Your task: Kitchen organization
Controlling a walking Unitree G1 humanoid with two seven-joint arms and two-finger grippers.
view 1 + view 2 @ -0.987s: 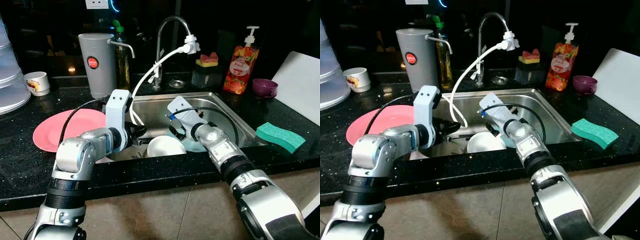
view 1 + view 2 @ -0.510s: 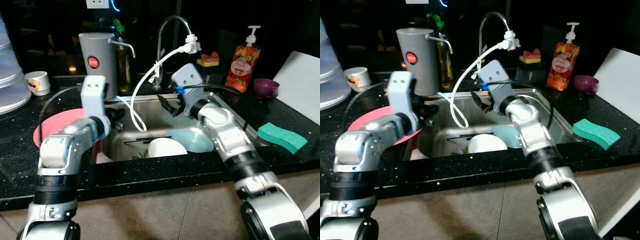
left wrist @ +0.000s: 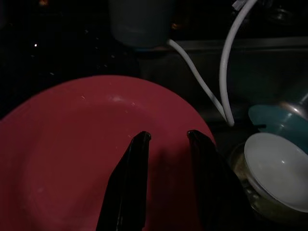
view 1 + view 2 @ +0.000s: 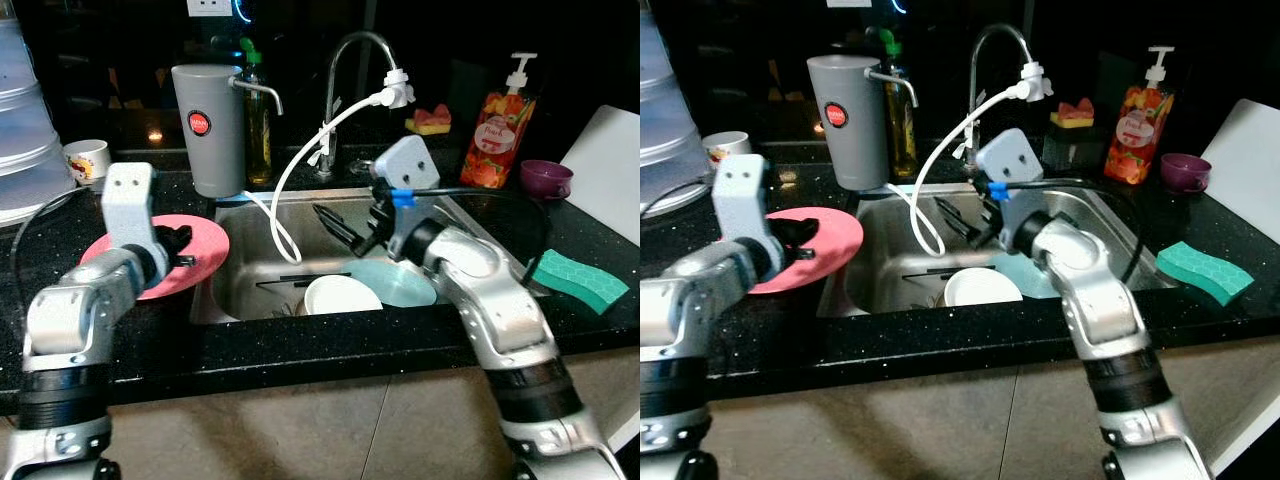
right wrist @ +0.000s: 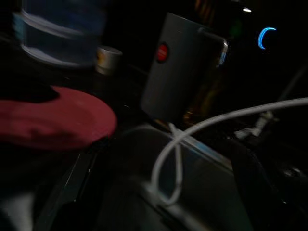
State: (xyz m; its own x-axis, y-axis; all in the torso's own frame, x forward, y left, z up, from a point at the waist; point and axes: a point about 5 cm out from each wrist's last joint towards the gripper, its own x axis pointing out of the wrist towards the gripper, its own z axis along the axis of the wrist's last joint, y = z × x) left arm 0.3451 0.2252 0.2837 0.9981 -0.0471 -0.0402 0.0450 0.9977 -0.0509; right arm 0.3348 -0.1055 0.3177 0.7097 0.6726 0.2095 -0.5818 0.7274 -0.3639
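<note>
**One arm lifted out of the sink, dishes left behind**

Two head views agree: the right arm has risen from the basin since a second ago, while the left has moved sideways to the left. The left gripper now hangs over the pink plate on the black table, beside the sink. The right gripper has pulled up and back, poised above the white bowl and the teal plate, which lie in the basin, untouched. A white hose droops from the faucet into the sink.

Left wrist view: the jaws stand narrowly apart and empty, just above the pink plate.

Right wrist view: dim and blurred; the jaws spread wide, holding nothing, facing the grey canister.

Judging from this, neither arm has taken a dish yet, so the sorting remains to be done; the left one looks set for the pink plate.
</note>
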